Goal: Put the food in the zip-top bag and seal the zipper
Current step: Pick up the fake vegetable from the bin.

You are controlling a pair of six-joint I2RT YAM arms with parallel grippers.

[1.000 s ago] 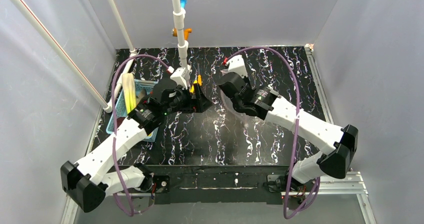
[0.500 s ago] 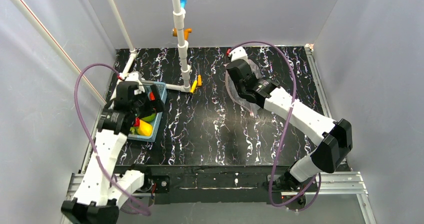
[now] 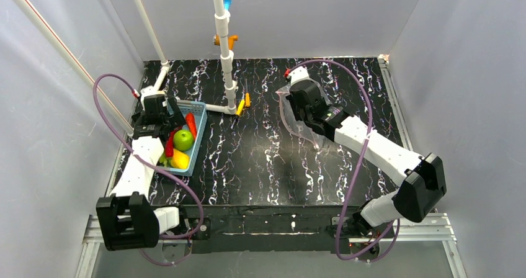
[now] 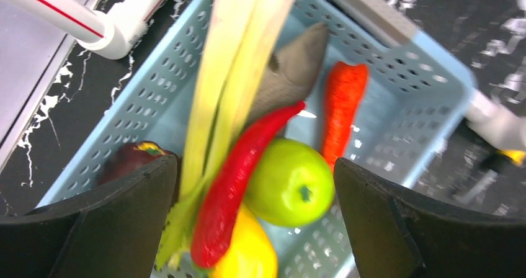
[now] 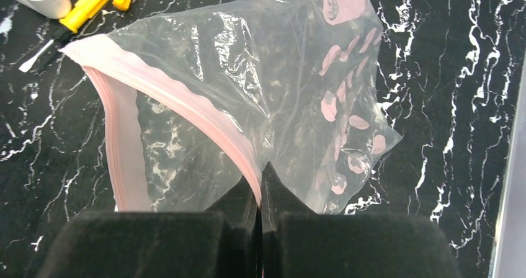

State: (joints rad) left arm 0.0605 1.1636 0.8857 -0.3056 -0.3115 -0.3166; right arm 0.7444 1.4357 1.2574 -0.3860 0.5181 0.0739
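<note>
The food lies in a light-blue mesh basket (image 4: 428, 73) at the table's left. I see a long green-and-white leek (image 4: 226, 73), a grey fish (image 4: 294, 70), a red chili (image 4: 239, 185), a green apple (image 4: 291, 182), an orange carrot (image 4: 341, 104), a yellow fruit (image 4: 248, 256) and a dark red piece (image 4: 130, 157). My left gripper (image 4: 255, 166) hangs open above them, its jaws either side of the chili and apple, touching nothing. The clear zip-top bag (image 5: 267, 85) lies right of centre, its mouth gaping. My right gripper (image 5: 260, 174) is shut on its pinkish zipper (image 5: 186, 104).
A white pipe frame (image 3: 226, 61) rises from the table's back middle, one leg running along the basket's far side. Two yellow-handled tools (image 3: 243, 103) lie beside it, just left of the bag's mouth. Grey walls close in the table on three sides.
My left arm swung from the table's middle out to the left and now hovers over the basket, jaws opened wider. My right gripper stayed shut on the bag, shifting slightly.
</note>
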